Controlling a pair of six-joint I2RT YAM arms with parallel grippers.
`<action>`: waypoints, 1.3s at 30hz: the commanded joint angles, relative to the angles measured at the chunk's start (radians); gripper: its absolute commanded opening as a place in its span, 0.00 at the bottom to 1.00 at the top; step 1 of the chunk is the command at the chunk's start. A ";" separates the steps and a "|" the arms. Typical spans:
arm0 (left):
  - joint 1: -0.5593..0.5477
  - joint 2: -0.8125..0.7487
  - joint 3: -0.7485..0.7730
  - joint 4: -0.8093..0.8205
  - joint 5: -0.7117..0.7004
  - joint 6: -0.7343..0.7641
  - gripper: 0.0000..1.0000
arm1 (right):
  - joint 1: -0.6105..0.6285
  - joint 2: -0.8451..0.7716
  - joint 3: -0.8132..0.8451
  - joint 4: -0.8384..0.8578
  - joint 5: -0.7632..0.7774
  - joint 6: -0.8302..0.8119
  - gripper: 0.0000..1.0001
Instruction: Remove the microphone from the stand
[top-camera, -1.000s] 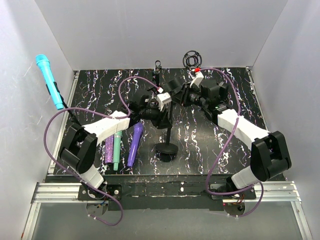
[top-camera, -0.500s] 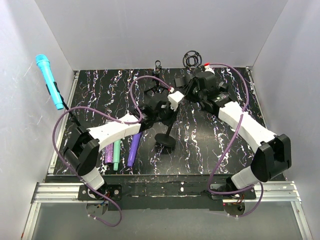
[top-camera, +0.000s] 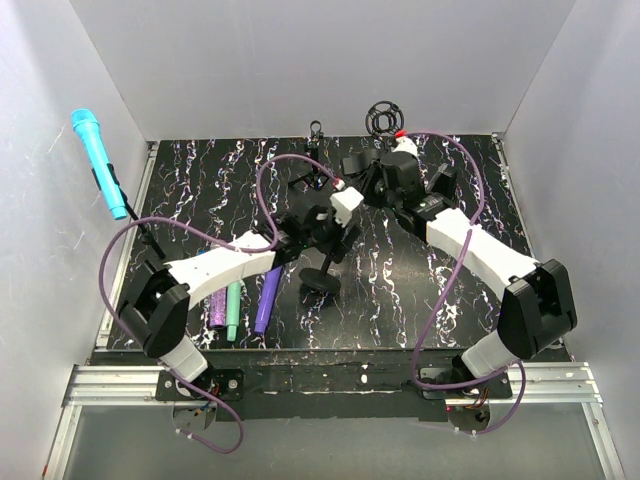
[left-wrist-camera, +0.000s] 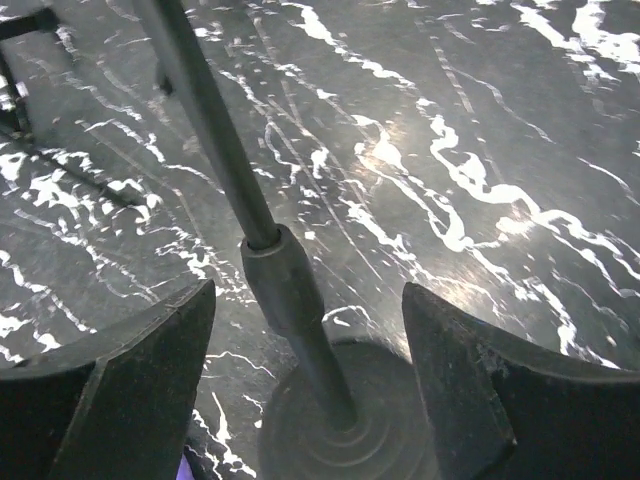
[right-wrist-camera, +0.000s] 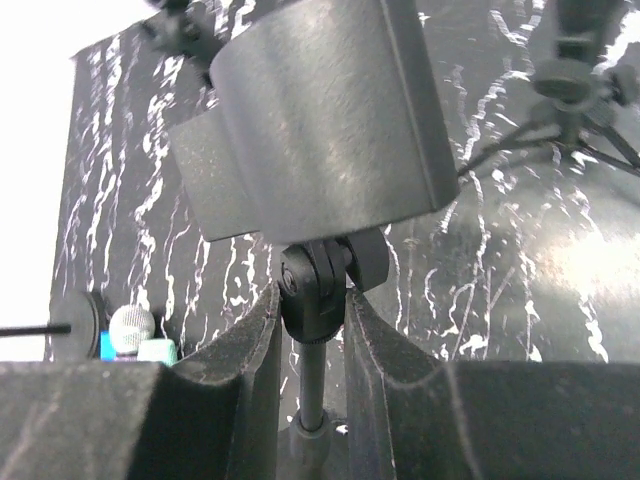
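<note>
Microphone: I logged the blue microphone (top-camera: 97, 160) seated in the holder of the side stand (top-camera: 108, 183) at the left edge of the surface (top-camera: 400, 290), tilted, head uppermost.
Loose microphones: a purple microphone (top-camera: 267, 298), a green microphone (top-camera: 232, 308) and a glittery microphone (top-camera: 215, 305) lay side by side, just left of the centre stand (top-camera: 318, 279).
Centre stand: round base mid-surface, pole leaning toward the back right. The base was tipped, not sitting flat.
Clip: the centre stand's clip (right-wrist-camera: 315, 110) was empty in the right wrist view.
Right end effector (right-wrist-camera: 312, 325): narrow, clamped on the swivel joint just under the clip, a pad touching each side.
Left end effector (left-wrist-camera: 307, 300): wide, one finger on each side of the pole's collar above the base, both apart from it.
Rear edge: I noted a small tripod (top-camera: 315, 150) and a ring mount (top-camera: 383, 117) by the back wall.
</note>
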 joint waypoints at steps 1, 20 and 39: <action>0.122 -0.125 -0.033 -0.037 0.438 0.019 0.76 | -0.019 -0.031 -0.110 0.290 -0.297 -0.300 0.01; 0.186 -0.007 -0.095 0.214 0.701 -0.232 0.48 | -0.031 -0.069 -0.163 0.320 -0.466 -0.304 0.01; 0.041 0.071 0.176 -0.085 -0.465 -0.195 0.00 | 0.038 0.015 0.157 -0.194 0.052 0.130 0.01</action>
